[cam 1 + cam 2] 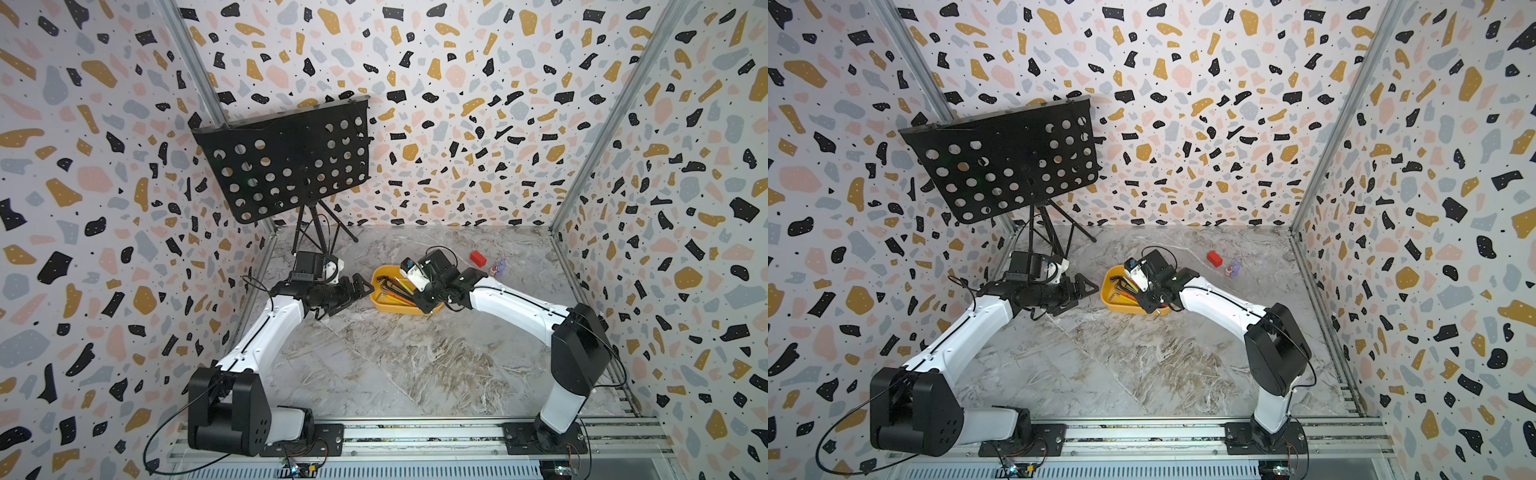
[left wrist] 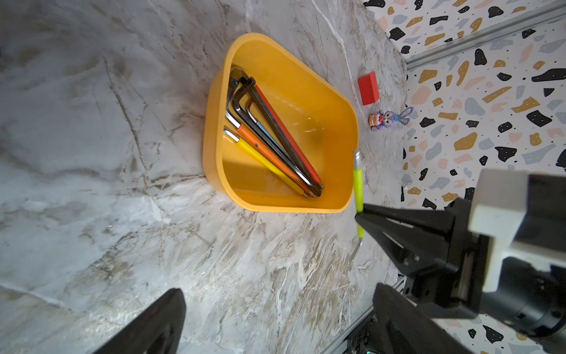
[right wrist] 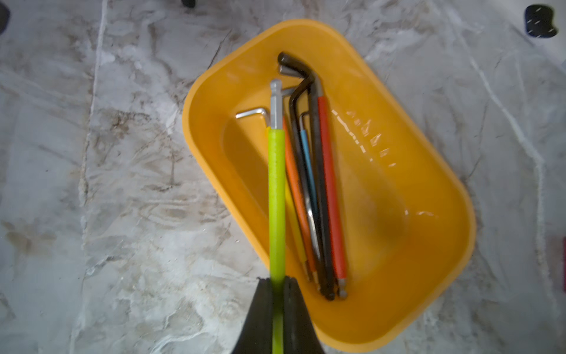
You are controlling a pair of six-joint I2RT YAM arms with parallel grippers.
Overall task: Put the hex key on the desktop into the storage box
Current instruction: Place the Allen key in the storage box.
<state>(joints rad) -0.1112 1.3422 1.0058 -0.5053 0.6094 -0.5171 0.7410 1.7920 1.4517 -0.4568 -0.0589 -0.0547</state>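
I have right tool point(image 3: 277, 283) pinching lime-sleeved hex key point(image 3: 277, 196) over storage box point(image 3: 459, 196) rim for drop; left tool point(image 1: 347, 297) spread.

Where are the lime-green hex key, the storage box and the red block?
lime-green hex key point(image 3: 277, 199), right wrist view, on its green sleeve.
storage box point(image 2: 210, 138), left wrist view, on its side wall.
red block point(image 2: 368, 89), left wrist view, on its broad face.

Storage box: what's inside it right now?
In the storage box lies a bundle of hex keys: red, orange, yellow, blue, dark. The green hex key is not inside; the right gripper holds it. Anything beneath the bundle is hidden.
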